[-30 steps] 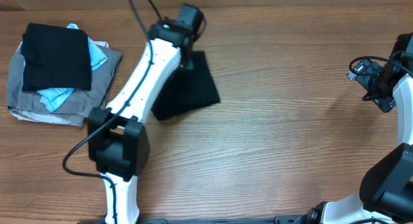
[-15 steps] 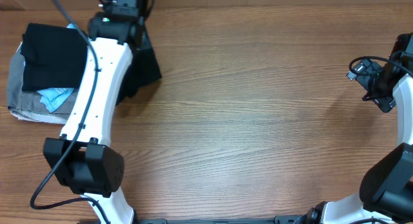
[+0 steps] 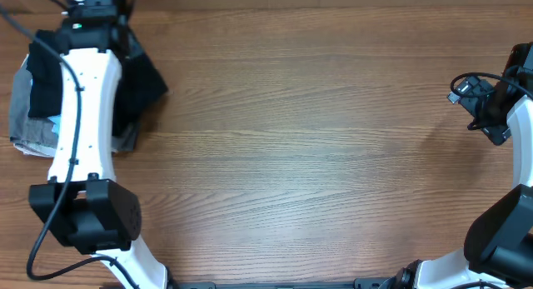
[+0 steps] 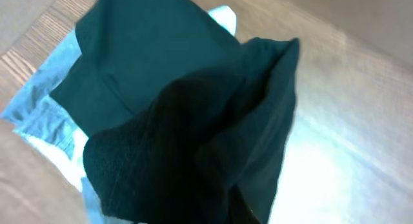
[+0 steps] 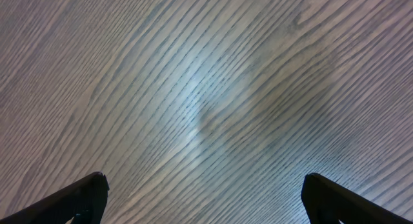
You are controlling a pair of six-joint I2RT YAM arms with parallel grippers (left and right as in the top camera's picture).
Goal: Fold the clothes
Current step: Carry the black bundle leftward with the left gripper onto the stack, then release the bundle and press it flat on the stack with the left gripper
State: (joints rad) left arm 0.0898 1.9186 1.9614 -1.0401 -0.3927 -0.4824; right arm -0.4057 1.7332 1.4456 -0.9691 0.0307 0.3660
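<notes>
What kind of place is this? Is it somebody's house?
Most likely a robot lab, not a home. Two robot arms, the left arm and the right arm, stand at a wooden table. The left one holds a black T-shirt by a pile of clothes.

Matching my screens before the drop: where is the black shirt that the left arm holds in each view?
Overhead: shirt at top left, just right of the left arm, beside the pile.
Left wrist: shirt fills centre and bottom, hanging close to the lens.
Right wrist: not in it; only table.
Shared landmark: folded black piece topping the pile.
</notes>
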